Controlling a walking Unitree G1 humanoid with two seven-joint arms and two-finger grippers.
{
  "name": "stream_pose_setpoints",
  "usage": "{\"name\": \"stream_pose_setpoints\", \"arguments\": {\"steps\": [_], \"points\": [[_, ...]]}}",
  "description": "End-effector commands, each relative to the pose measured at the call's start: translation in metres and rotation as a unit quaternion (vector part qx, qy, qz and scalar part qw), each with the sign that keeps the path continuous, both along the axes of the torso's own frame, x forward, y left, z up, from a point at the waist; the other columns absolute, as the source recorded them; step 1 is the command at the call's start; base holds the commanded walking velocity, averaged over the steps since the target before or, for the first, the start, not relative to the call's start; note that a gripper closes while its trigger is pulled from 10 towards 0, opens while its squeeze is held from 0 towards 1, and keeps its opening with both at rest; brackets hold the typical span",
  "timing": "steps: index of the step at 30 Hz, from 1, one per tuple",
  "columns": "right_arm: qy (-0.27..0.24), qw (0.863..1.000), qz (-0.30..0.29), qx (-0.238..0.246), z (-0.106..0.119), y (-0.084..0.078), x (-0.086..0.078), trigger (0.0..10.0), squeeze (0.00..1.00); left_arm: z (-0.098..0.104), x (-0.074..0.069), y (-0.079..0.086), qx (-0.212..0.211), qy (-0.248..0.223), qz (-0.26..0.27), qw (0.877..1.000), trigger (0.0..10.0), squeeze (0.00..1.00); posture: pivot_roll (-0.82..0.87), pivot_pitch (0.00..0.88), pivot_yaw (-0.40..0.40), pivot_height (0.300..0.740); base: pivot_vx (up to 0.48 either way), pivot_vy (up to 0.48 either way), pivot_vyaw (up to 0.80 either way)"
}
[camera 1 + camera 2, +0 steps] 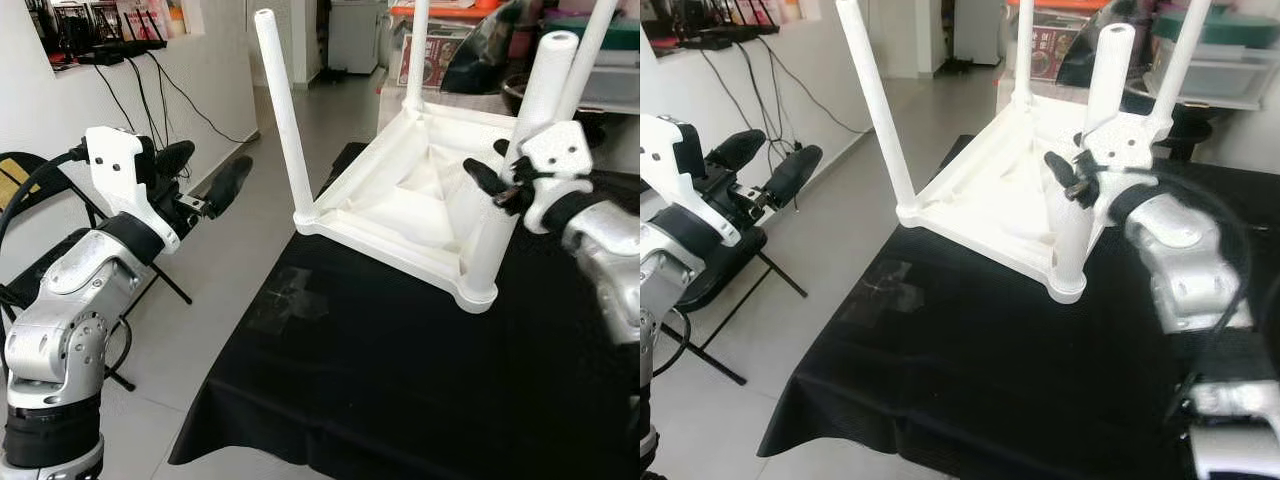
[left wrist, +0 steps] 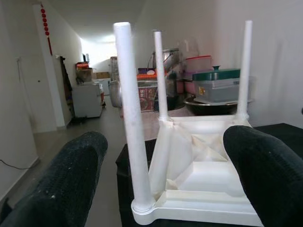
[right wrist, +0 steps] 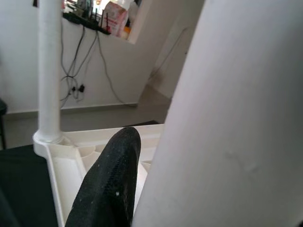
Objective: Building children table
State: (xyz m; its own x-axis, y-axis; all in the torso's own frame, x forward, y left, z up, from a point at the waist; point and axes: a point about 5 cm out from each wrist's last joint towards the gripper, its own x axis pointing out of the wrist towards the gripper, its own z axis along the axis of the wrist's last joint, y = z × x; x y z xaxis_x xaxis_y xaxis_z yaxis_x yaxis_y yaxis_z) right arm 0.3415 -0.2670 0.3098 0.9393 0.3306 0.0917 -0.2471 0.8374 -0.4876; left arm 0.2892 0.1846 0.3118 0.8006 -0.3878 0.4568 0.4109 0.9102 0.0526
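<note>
The right gripper (image 1: 1077, 172) has its jaws clamped on the nearest leg (image 1: 1092, 140) of the upturned white table (image 1: 990, 205); in the right wrist view one black finger (image 3: 110, 182) lies flat against that leg, which rises close beside the camera. The leg stands in the table's near right corner socket, and the gripper grasps it about halfway up. The left gripper (image 1: 205, 185) hangs in the air off the desk's left edge, well apart from the table, its jaws apart and pointed toward it; in the left wrist view the two fingers (image 2: 61, 189) frame the table from either side. The table rests upside down on the black cloth (image 1: 380, 390) that covers the desk, toward the far left part of the cloth, with its underside ribs showing and four legs pointing up. The leg at the table's near left corner (image 1: 285, 120) stands just past the cloth's left edge region, and two more legs rise at the far corners. Beyond the desk's left edge lies a pale tiled floor (image 1: 200, 330), with cables (image 1: 170, 95) trailing down a white wall. Behind the table sit storage boxes (image 2: 222, 87) and a dark bowl.
</note>
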Motion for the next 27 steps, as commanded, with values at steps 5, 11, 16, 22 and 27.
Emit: {"name": "stream_pose_setpoints", "arguments": {"steps": [5,11,16,22,27], "points": [[0.142,0.986,0.035,-0.083,-0.034,-0.012,-0.008,10.0,0.00,0.002,-0.002,-0.006,0.004,-0.011,-0.003,1.000,10.0,0.00,-0.06,0.091,-0.021,0.740,0.000,0.000,0.00],[0.152,0.979,0.133,-0.040,-0.018,-0.004,-0.019,10.0,0.00,0.003,-0.002,-0.007,0.002,-0.014,-0.005,1.000,10.0,0.00,-0.06,0.091,-0.021,0.740,0.000,0.000,0.00],[0.158,0.976,0.147,-0.040,-0.013,-0.004,-0.021,10.0,0.00,0.004,-0.002,-0.008,0.001,-0.014,-0.006,1.000,10.0,0.00,-0.06,0.092,-0.023,0.740,0.000,0.000,0.00],[0.191,0.980,-0.026,-0.041,-0.034,-0.025,-0.007,10.0,1.00,0.003,-0.004,-0.012,-0.003,-0.013,-0.009,1.000,10.0,0.00,-0.06,0.100,-0.025,0.740,0.000,0.000,0.00],[0.172,0.971,-0.162,-0.030,-0.038,-0.038,-0.014,10.0,1.00,0.001,-0.005,-0.012,-0.005,-0.011,-0.009,1.000,10.0,0.00,-0.07,0.103,-0.029,0.740,0.000,0.000,0.00]]}}
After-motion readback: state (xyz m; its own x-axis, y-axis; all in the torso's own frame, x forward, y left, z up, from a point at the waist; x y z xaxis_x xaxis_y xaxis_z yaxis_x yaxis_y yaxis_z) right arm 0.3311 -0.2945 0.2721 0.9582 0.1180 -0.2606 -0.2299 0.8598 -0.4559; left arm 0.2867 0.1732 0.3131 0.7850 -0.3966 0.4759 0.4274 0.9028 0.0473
